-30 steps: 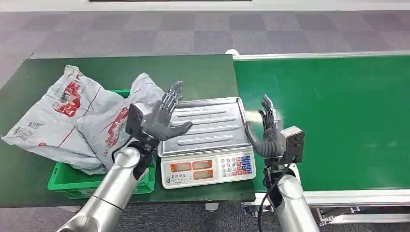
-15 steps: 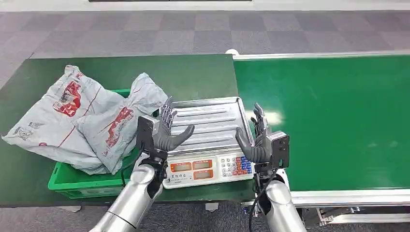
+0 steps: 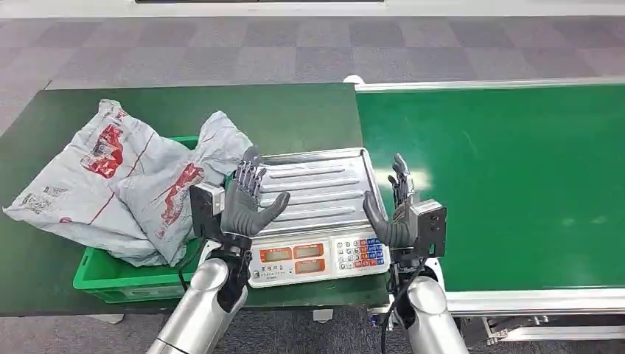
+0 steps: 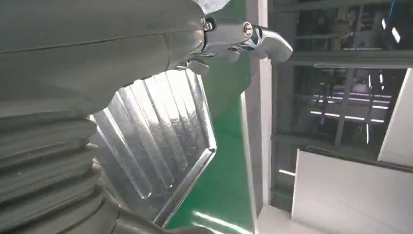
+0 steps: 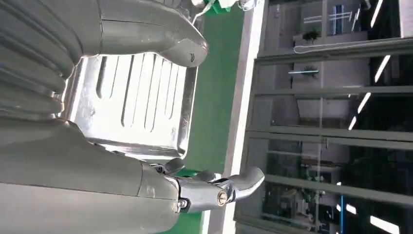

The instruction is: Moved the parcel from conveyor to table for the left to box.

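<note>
- Far left of the head view: dark green table (image 3: 295, 110) takes up the upper left and centre-left of the frame.
- Left-centre: two grey parcels with red print, large parcel (image 3: 81, 177) at far left, second parcel (image 3: 184, 184) just right of it, overlapping; both lie on top of the green box (image 3: 118, 280), spilling over its rim onto the table.
- Green box sits at lower left, near the table's front edge; only its front wall and a bit of the back rim show.
- Left hand (image 3: 247, 203) at centre-left, raised, palm facing right, fingers spread and pointing up, thumb out over the scale tray; holds nothing. Touches neither parcel as far as can be told.
- Centre: scale (image 3: 317, 258) with red displays and a blue-white keypad on its front; ribbed metal tray (image 3: 317, 184) on top, bare.
- The tray's ribs also show in the left wrist view (image 4: 156, 141) and the right wrist view (image 5: 131, 97).
- Right hand (image 3: 394, 210) right of centre, at the tray's right edge, palm facing left, fingers up and apart, holds nothing.
- Right half of the frame: bright green conveyor (image 3: 508, 177) with a white rail along its near and far edges.
</note>
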`<state>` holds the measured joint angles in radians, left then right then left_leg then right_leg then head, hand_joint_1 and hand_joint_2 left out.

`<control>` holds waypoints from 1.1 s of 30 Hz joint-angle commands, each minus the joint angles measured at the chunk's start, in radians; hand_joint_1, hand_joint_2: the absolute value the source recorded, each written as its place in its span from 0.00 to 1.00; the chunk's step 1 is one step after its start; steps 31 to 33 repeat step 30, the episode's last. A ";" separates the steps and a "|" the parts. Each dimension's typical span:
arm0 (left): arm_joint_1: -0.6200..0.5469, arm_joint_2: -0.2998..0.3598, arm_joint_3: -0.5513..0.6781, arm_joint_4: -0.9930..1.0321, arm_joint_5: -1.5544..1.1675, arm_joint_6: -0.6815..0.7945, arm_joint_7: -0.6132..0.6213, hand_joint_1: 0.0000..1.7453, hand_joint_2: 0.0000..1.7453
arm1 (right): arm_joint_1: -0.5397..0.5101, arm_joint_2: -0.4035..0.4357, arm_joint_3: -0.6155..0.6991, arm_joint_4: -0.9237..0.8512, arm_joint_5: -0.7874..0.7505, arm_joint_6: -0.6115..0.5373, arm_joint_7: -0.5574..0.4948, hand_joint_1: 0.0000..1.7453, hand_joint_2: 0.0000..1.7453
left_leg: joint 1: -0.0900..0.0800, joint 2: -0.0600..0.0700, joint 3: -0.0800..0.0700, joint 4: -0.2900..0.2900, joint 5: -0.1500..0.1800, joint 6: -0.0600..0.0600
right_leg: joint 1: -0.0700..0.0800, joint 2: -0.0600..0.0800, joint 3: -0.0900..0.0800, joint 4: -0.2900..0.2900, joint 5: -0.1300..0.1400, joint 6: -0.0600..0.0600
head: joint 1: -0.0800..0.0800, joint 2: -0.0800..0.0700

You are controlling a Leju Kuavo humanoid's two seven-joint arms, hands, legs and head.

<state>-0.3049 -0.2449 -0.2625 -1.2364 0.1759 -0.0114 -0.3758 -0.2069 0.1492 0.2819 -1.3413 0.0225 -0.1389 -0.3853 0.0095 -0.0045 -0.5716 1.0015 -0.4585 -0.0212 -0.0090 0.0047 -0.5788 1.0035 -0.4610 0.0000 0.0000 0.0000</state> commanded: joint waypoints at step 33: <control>-0.065 0.027 -0.056 0.154 -0.052 0.042 -0.010 0.00 1.00 | 0.026 0.015 -0.011 0.031 -0.023 0.027 0.010 0.00 1.00 | 0.000 -0.001 0.001 -0.002 0.001 0.001 | 0.000 -0.002 0.001 -0.002 0.001 0.000 | 0.000 0.000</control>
